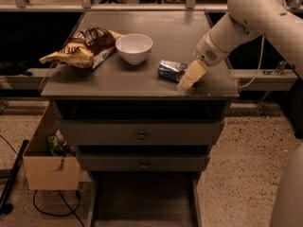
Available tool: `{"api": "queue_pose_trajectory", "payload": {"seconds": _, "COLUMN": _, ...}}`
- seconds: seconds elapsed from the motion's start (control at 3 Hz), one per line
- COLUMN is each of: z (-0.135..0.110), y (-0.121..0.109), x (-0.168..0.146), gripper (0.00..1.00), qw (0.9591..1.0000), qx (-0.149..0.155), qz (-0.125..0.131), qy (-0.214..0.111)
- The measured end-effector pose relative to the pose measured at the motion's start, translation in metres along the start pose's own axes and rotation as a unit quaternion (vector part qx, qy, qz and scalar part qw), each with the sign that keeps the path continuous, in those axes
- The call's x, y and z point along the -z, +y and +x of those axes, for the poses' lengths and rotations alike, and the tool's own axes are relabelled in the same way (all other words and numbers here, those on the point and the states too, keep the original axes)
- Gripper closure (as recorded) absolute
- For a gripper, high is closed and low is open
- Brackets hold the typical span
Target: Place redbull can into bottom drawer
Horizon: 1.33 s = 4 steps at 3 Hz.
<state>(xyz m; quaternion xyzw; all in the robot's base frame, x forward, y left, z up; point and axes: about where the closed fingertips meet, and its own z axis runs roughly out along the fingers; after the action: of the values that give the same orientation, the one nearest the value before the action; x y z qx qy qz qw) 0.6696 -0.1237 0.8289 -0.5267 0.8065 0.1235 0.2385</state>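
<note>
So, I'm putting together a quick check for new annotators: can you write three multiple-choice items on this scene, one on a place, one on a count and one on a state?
1. Where is the redbull can?
A. On the cabinet top, between the white bowl and the gripper
B. On a chair seat
C. Lifted in the air

2. How many knobbed drawer fronts are there?
A. One
B. Two
C. Four

3. What state is the bottom drawer in?
A. Shut
B. Pulled open
C. Taken out and flipped over

Answers:
1 A: the can lies on its side close beside the gripper.
2 B: two round knobs show, one above the other.
3 B: its tray juts out below the knobbed fronts.
</note>
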Motion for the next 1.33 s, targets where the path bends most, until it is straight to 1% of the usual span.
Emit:
{"api": "queue_pose_trajectory", "payload": {"seconds": 0.67, "z": 0.0, "y": 0.0, "x": -0.0001, "gripper": 0.47, "qw": 1.0, "qx": 0.0, "qz": 0.0, "qy": 0.0}}
{"api": "queue_pose_trajectory", "payload": {"seconds": 1.0, "z": 0.0, "y": 0.0, "x": -0.0002, "gripper": 0.78, "qw": 1.0, "qx": 0.0, "qz": 0.0, "qy": 0.0}}
{"api": "queue_pose_trajectory", "payload": {"seconds": 1.33, "z": 0.0, "y": 0.0001, "x": -0.0005, "gripper": 1.0, "qw": 1.0, "qx": 0.0, "qz": 0.0, "qy": 0.0}}
